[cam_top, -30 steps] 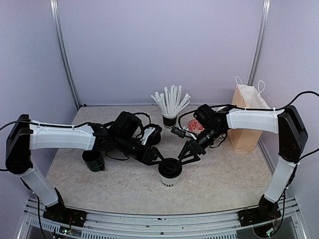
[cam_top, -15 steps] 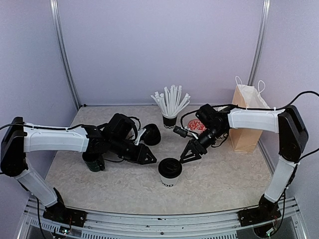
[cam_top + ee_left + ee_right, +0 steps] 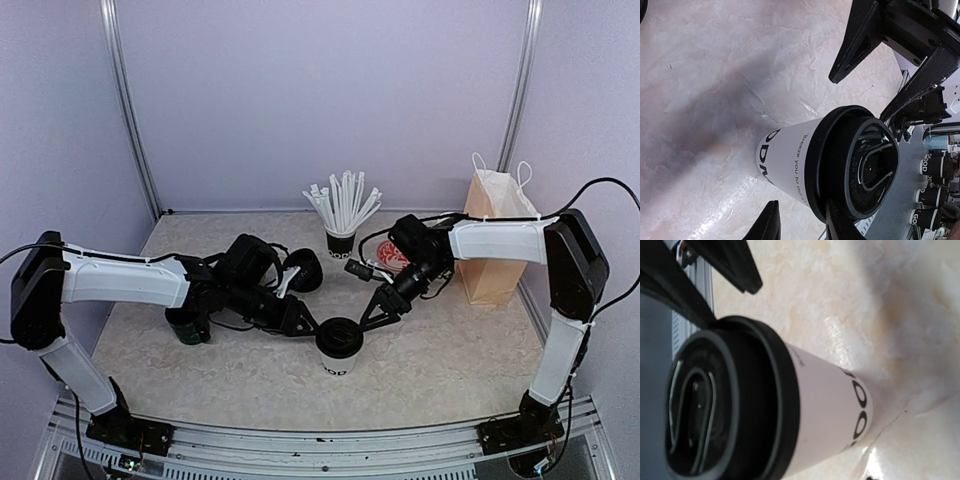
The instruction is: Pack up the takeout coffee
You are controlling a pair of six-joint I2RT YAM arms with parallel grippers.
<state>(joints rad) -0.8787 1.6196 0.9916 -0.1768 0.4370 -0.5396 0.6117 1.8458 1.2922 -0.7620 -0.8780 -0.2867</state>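
The takeout coffee (image 3: pixel 340 347) is a white paper cup with black lettering and a black lid. It stands upright at the front middle of the table. My left gripper (image 3: pixel 308 325) is open at the cup's left. In the left wrist view (image 3: pixel 804 222) one finger overlaps the lid's rim (image 3: pixel 820 165) and the other is off the cup's wall. My right gripper (image 3: pixel 372 315) is open just right of the lid, and its spread fingers (image 3: pixel 855 45) show beyond the cup. The right wrist view shows the cup (image 3: pixel 825 410) close up, with my own fingers almost out of frame.
A brown paper bag (image 3: pixel 495 240) stands open at the right. A black cup of white straws (image 3: pixel 341 238) stands at the back middle, with a red and white item (image 3: pixel 392 253) beside it. A dark green mug (image 3: pixel 187 325) sits under my left arm. A dark round object (image 3: pixel 305 270) lies behind the left gripper.
My left gripper pulled back left from the cup, then came right again to its rim. My right gripper shifted slightly left toward the lid. The cup has not moved.
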